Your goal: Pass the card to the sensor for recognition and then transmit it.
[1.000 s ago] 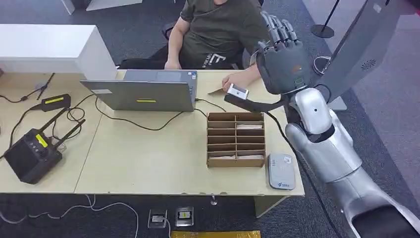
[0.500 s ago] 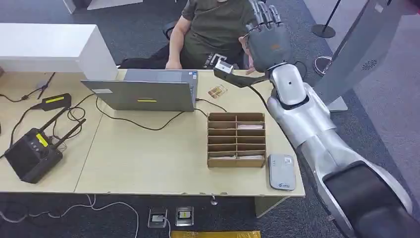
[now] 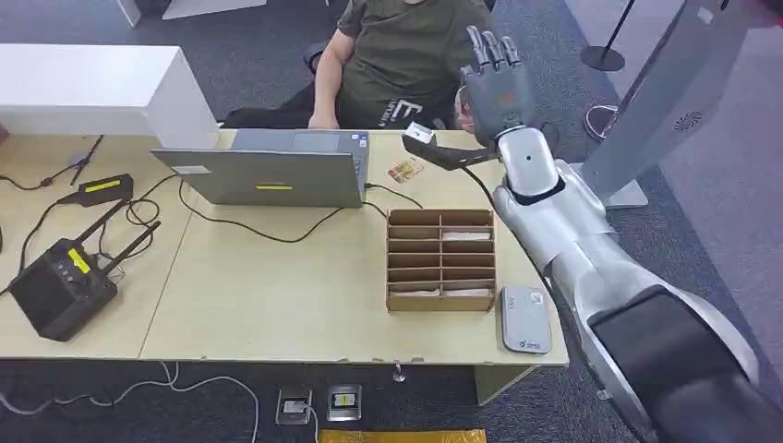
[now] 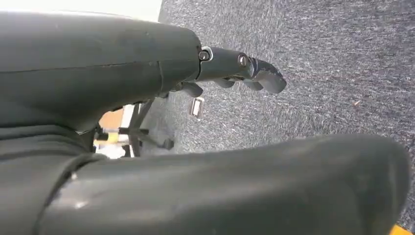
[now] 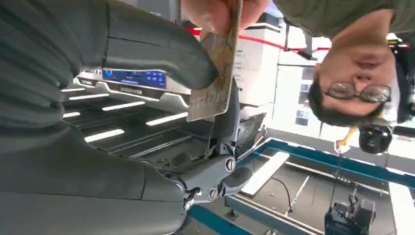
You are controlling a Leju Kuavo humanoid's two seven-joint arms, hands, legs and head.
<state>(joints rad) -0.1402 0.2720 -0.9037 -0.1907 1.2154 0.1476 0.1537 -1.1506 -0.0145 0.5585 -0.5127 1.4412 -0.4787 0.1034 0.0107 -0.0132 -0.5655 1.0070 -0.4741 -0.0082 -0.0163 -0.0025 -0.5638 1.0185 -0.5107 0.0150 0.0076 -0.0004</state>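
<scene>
— Upper centre of the head view, what's the right robot hand doing?

— It's raised past the far edge of the desk, in front of the seated person, fingers pointing up. From the wrist camera the card sits against its thick grey thumb, with the darker fingers open behind it.

— Is the person touching it?

— Yes, the person's fingertips grip the card's other end at the top edge of that frame, so only the person holds it (the print on the card is too blurred to read).

— And the sensor?

— The grey card reader lies flat near the desk's lower right corner, just beside the cardboard sorter. A second card lies on the desk between the laptop and the raised hand.

— The left robot hand?

— Hanging over grey carpet, its fingers curled inward with nothing in them.

— Anything else?

— A black router with antennas at centre left, cables trailing across the desk.
</scene>
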